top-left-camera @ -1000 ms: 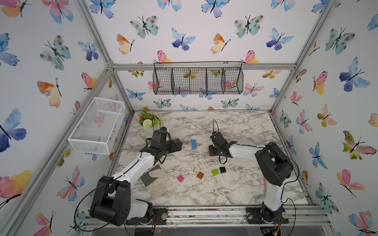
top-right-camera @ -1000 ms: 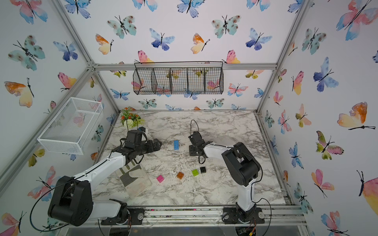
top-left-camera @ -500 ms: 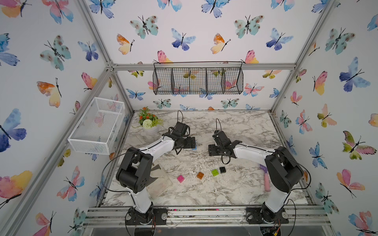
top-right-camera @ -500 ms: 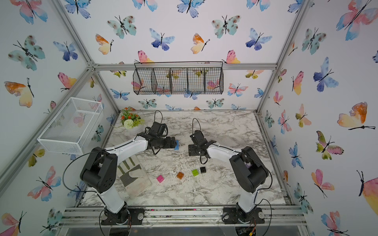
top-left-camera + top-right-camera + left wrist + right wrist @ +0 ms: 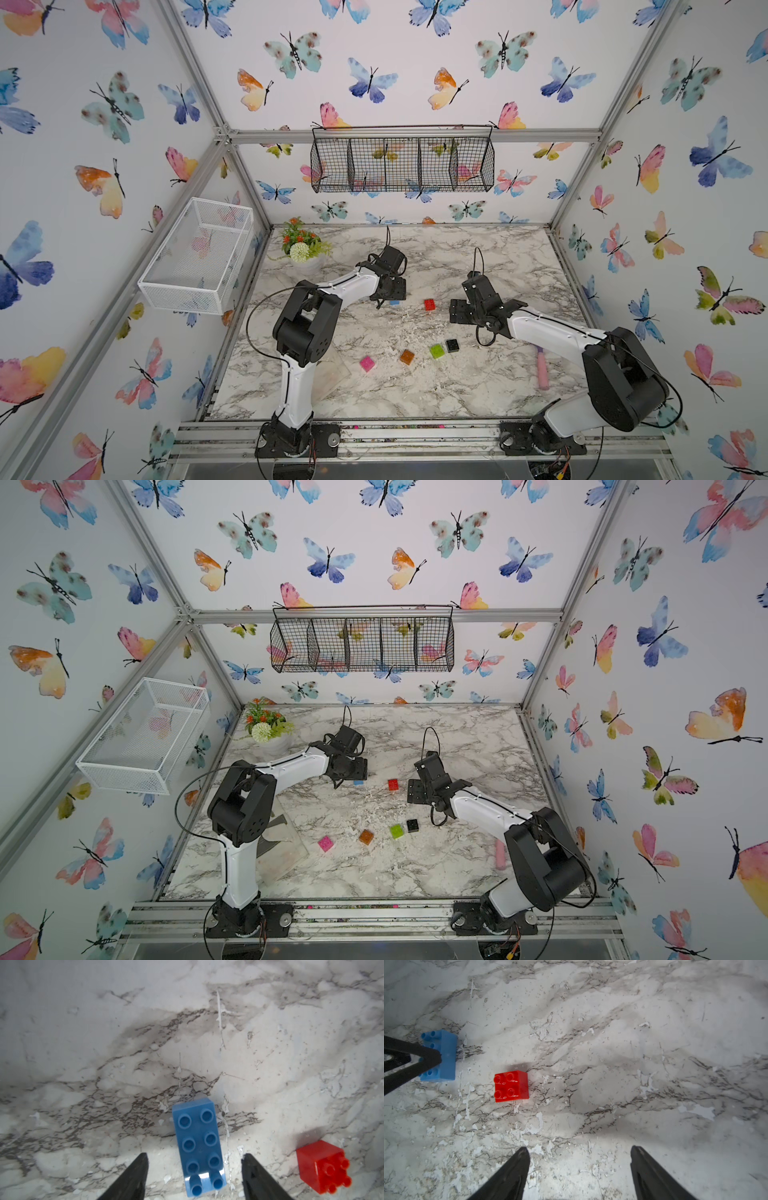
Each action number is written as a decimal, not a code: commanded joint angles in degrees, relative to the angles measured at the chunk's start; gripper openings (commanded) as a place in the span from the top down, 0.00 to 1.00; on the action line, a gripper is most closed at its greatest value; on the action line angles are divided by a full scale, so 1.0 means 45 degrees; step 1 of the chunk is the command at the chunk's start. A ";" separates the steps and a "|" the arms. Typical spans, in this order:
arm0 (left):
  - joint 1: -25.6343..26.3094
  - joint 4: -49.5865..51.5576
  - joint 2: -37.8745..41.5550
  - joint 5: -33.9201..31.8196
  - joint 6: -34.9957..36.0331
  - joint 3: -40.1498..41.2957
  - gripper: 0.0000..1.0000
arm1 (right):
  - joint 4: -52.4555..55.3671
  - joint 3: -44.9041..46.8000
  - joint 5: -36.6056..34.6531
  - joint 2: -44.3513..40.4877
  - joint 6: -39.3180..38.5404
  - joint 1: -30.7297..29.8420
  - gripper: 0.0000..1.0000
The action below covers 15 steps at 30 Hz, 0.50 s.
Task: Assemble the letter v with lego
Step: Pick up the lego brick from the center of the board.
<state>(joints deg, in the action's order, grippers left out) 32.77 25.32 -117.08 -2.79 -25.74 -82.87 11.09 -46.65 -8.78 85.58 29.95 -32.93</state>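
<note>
The lego lies as separate bricks on the marble table; the letter v is out of view. A long blue brick (image 5: 198, 1147) lies studs up between the fingers of my left gripper (image 5: 194, 1159), which is open with a gap on each side. Only the blue brick's (image 5: 394, 302) end shows under my left gripper (image 5: 392, 296). A red brick (image 5: 429, 304) (image 5: 511, 1086) sits just right of it. My right gripper (image 5: 579, 1151) (image 5: 453, 311) is open and empty, a short way right of the red brick. Pink (image 5: 367, 363), orange (image 5: 407, 356), green (image 5: 436, 350) and black (image 5: 452, 345) bricks lie nearer the front.
A pink-handled scraper (image 5: 542, 370) lies front right, beside the right arm. A flower pot (image 5: 305, 249) stands at the back left. A clear plastic sheet (image 5: 330, 376) lies by the left arm's base. A white wire basket (image 5: 199, 253) and a black one (image 5: 401, 164) hang on the walls.
My left arm swung right over the blue brick and its jaws narrowed. My right gripper opened, left the red brick on the table and drew back to the right.
</note>
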 commanded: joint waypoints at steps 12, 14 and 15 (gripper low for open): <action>0.0464 0.1060 -0.1114 -0.1724 0.0997 -0.1148 0.64 | -0.0167 0.0725 0.0010 -0.1426 -0.0189 0.0110 0.19; 0.0463 0.1073 -0.1015 -0.1614 0.1552 -0.1265 0.72 | -0.0157 0.0843 -0.0071 -0.1563 -0.0158 0.0110 0.17; 0.0463 0.1055 -0.0907 -0.1524 0.1940 -0.1324 0.75 | -0.0199 0.0901 -0.0081 -0.1612 -0.0124 0.0100 0.16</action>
<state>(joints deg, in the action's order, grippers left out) 34.63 28.45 -121.27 -8.34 -21.45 -87.53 10.52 -43.68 -8.60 79.48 29.36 -32.67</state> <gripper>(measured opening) 0.291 0.834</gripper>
